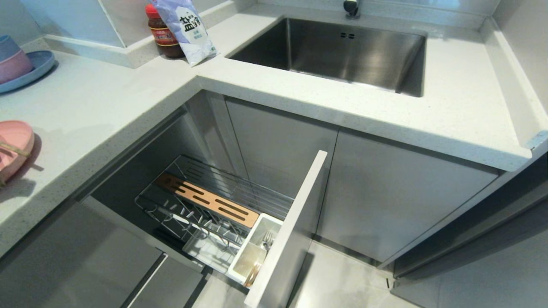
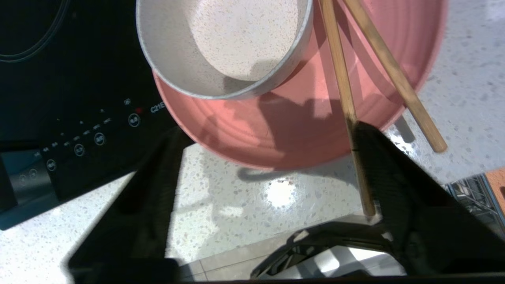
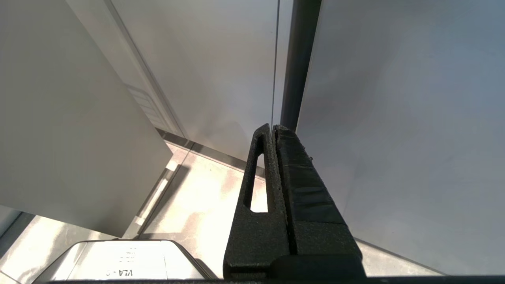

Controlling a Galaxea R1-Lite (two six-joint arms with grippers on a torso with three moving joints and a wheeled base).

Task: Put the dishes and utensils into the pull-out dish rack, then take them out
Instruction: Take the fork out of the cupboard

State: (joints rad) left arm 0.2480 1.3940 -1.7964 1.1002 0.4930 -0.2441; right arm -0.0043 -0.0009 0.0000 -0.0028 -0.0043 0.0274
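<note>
In the left wrist view the cream speckled bowl point(image 2: 236, 39) sits on the pink plate point(image 2: 276, 130), and the two wooden chopsticks point(image 2: 394, 71) lie across the plate's rim. My left gripper point(image 2: 268, 128) hangs open over the plate's near edge, holding nothing. One chopstick runs close along its right finger point(image 2: 398, 177). The head view shows the plate point(image 1: 13, 145) at the left edge of the counter. The pull-out dish rack point(image 1: 214, 201) stands open below, with the fork point(image 1: 267, 240) in its white cutlery holder point(image 1: 274, 224). My right gripper point(image 3: 274, 130) is shut and parked low by the cabinet doors.
A black induction hob point(image 2: 59, 79) lies beside the plate. A blue plate with stacked bowls point(image 1: 25, 68), a sauce jar point(image 1: 162, 34) and a white bag point(image 1: 184, 30) stand at the back. The sink point(image 1: 342, 51) is to the right. The rack's front panel point(image 1: 291, 222) juts out.
</note>
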